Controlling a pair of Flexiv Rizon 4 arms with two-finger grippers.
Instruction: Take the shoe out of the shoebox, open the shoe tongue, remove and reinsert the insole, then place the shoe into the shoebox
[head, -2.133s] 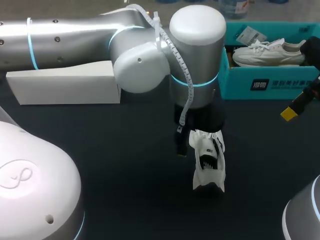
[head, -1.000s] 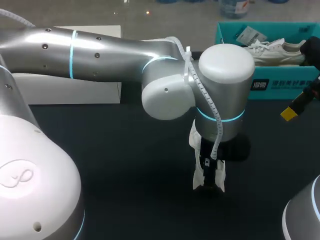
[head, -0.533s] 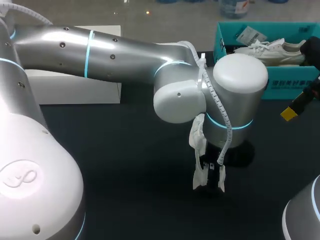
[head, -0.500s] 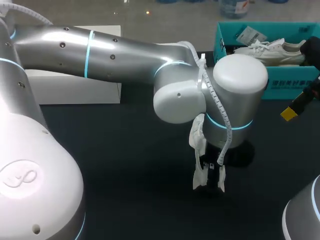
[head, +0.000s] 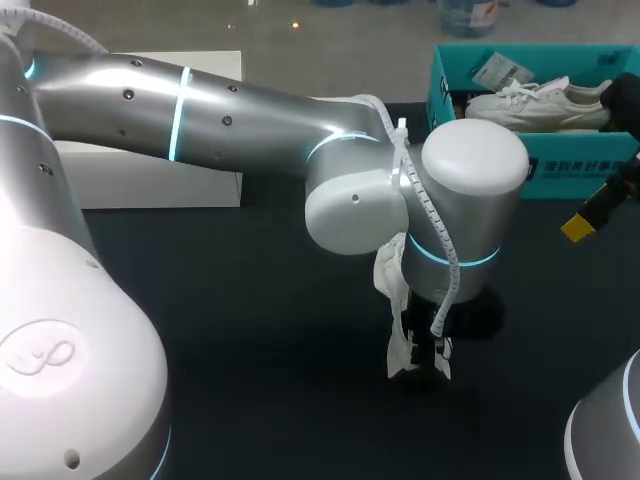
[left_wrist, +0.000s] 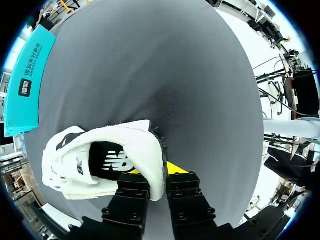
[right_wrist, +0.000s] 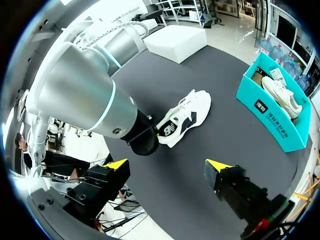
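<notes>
Grips the padded heel wall of a soft white shoe (left_wrist: 131, 142) with the left gripper (left_wrist: 154, 172), fingers nearly closed, one inside the collar and one outside. Shows a black insole in the opening just ahead of the fingers, toe pointing away over the matte dark worktop (left_wrist: 165, 65). Holds the right gripper (right_wrist: 167, 165) wide open and empty, well apart from the shoe. Leaves the rectangular teal cardboard shoebox (right_wrist: 274, 122) farther off, a second pale shoe (right_wrist: 282, 95) inside.
</notes>
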